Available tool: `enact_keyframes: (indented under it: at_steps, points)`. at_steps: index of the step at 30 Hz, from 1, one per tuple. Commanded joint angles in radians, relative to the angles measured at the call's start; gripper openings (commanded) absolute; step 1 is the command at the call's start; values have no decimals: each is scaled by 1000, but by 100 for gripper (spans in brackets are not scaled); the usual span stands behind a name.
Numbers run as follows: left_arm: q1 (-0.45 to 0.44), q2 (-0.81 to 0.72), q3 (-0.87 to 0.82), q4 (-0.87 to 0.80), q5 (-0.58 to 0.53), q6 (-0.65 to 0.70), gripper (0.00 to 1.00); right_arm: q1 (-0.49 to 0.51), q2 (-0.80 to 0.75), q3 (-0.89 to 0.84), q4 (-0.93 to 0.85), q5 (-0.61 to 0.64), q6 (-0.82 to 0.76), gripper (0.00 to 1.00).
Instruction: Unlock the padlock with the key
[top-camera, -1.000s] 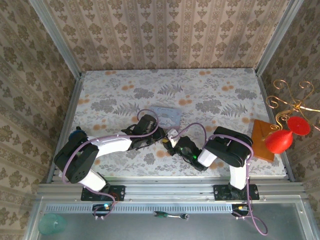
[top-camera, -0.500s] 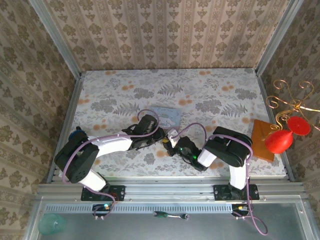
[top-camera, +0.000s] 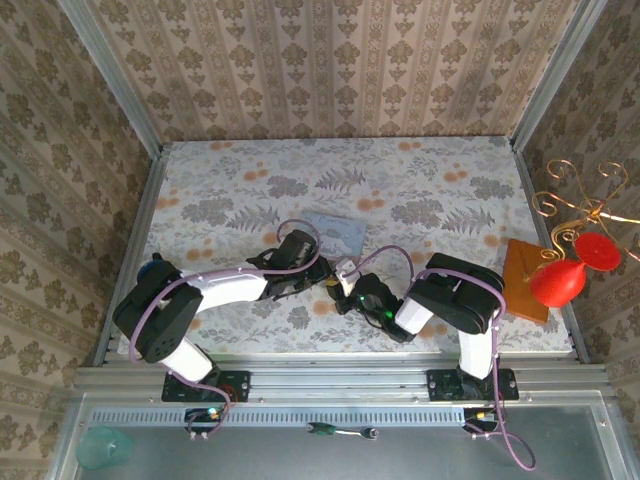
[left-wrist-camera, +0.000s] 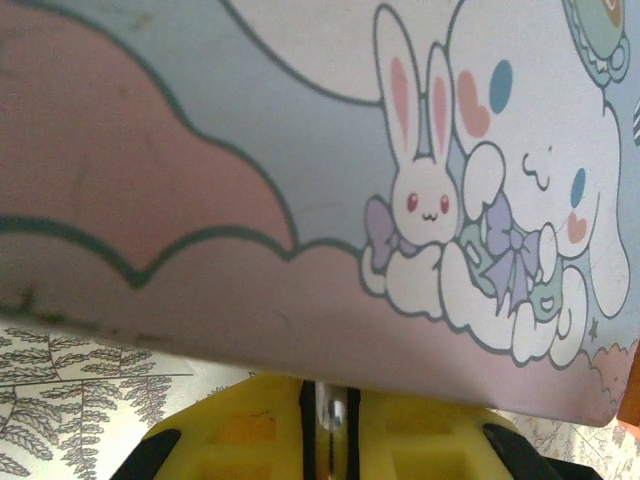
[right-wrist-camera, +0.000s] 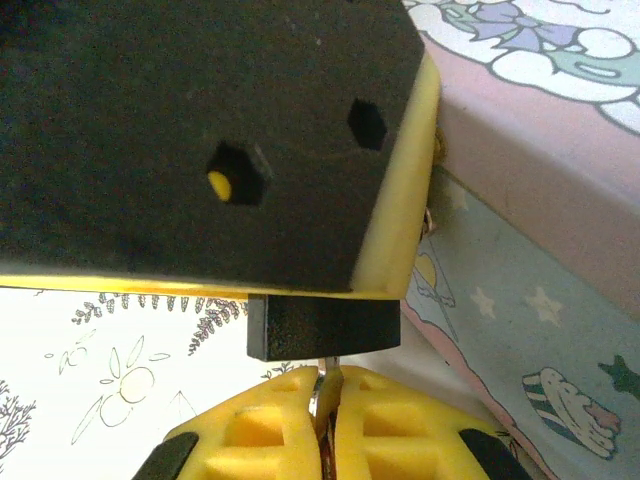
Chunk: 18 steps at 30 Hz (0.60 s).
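The padlock (right-wrist-camera: 322, 325) is a small black block hanging just under the left gripper's black and yellow finger (right-wrist-camera: 200, 130). My left gripper (left-wrist-camera: 331, 395) is shut on the padlock's thin metal shackle (left-wrist-camera: 334, 420), close against the pastel cartoon tin (left-wrist-camera: 300, 150). The key (right-wrist-camera: 326, 378), a thin metal sliver, stands between the yellow pads of my right gripper (right-wrist-camera: 327, 385), which is shut on it. Its tip touches the padlock's underside. In the top view both grippers meet tip to tip, left gripper (top-camera: 325, 270) and right gripper (top-camera: 343, 291), just in front of the tin (top-camera: 335, 232).
A wooden base (top-camera: 525, 280) with a gold wire stand and red balloon shapes (top-camera: 560, 280) stands at the table's right edge. A green-handled tool (top-camera: 330, 430) and a teal cup (top-camera: 100, 447) lie below the table's front rail. Patterned walls close in three sides.
The right gripper's pads have closed tighter on the key. Both arms have stayed almost in place, the left one shifting very slightly.
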Motion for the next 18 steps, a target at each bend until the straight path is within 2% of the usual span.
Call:
enact_keyframes:
  at_steps: [1,18]
  points:
    - [-4,5,25,-15,27,11,0,-2,-4,9,1,33,24,0]
    - [0,11,18,-11,24,11,0,-7,-5,0,43,19,87,0]
